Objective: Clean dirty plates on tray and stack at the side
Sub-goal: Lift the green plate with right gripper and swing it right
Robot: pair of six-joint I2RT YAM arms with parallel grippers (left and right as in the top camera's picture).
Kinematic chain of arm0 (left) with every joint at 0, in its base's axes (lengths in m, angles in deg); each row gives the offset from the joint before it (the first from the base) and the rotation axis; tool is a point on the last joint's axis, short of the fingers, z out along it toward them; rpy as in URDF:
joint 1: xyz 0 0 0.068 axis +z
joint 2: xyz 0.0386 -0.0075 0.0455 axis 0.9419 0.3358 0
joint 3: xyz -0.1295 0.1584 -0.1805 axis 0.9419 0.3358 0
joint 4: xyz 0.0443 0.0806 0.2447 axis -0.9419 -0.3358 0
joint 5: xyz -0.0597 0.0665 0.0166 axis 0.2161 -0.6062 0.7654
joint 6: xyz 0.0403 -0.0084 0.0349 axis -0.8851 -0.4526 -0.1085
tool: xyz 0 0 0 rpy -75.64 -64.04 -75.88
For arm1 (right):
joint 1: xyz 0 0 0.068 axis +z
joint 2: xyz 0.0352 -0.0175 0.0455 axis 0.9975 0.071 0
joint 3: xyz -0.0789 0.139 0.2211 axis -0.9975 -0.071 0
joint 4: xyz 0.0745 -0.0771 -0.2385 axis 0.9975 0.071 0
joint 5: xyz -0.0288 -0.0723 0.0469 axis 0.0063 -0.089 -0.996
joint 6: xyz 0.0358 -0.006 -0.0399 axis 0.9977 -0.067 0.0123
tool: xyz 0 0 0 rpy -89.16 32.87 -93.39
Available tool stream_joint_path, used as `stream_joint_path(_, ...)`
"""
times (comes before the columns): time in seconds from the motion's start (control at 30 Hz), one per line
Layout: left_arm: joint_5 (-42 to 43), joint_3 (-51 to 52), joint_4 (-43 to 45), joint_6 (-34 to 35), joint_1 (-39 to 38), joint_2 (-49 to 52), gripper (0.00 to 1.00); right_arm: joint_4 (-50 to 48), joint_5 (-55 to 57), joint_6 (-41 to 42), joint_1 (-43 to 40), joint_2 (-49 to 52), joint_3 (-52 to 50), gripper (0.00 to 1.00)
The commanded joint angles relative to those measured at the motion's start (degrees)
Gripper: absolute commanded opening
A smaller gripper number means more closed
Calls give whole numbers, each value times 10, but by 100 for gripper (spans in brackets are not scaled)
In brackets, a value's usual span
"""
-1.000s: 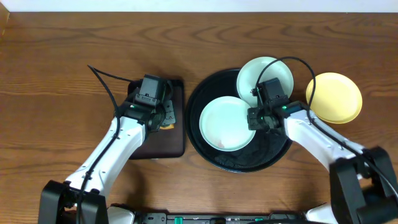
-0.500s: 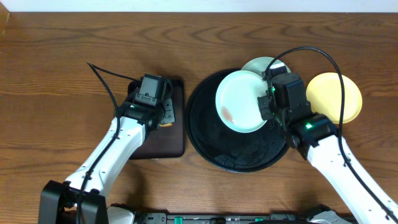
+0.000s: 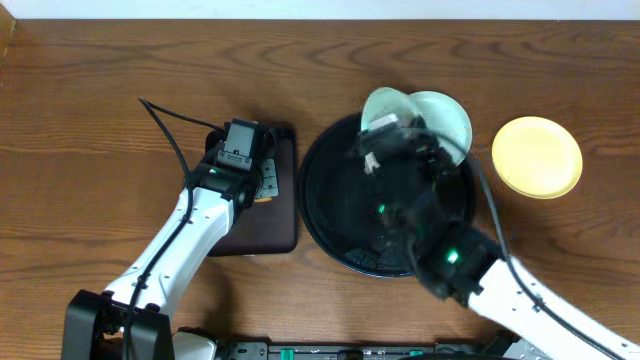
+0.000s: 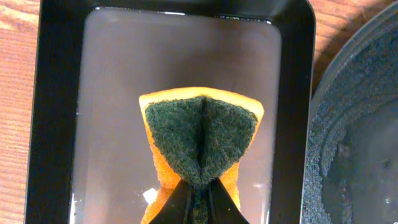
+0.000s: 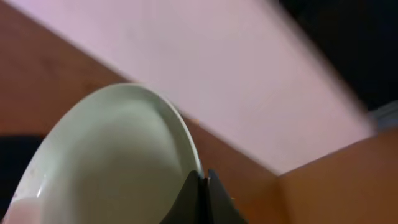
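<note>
Jaws closed on both arms: left gripper (image 4: pixel 199 194) pinches a sponge (image 4: pixel 200 134) over the rectangular tray (image 4: pixel 56 124), right gripper (image 5: pixel 200 185) grips a mint-white plate (image 5: pixel 112 162) by its rim above the round tray (image 3: pixel 335 220).

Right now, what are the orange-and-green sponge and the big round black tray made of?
The orange-and-green sponge: likely soft foam with a rough fibrous scouring pad, folding where pinched. The big round black tray: probably plastic; shiny, grainy surface.

Lab-style tabletop setup: wooden table (image 3: pixel 80 120) against pale wall (image 3: pixel 300 8).
</note>
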Motion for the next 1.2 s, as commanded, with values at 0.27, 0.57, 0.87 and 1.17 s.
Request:
stream_joint_path(0.27, -14, 9, 3, -5, 2, 10, 8, -49, 198, -193, 117, 73, 9, 2)
stream_joint_path(0.57, -14, 9, 4, -5, 2, 10, 8, -106, 204, -172, 103, 97, 9, 1)
stream_joint_path(0.87, -14, 9, 4, -5, 2, 10, 8, -36, 96, 2, 38, 96, 9, 1)
stream_joint_path(1.17, -14, 10, 5, -5, 2, 10, 8, 115, -376, 268, -135, 70, 15, 1)
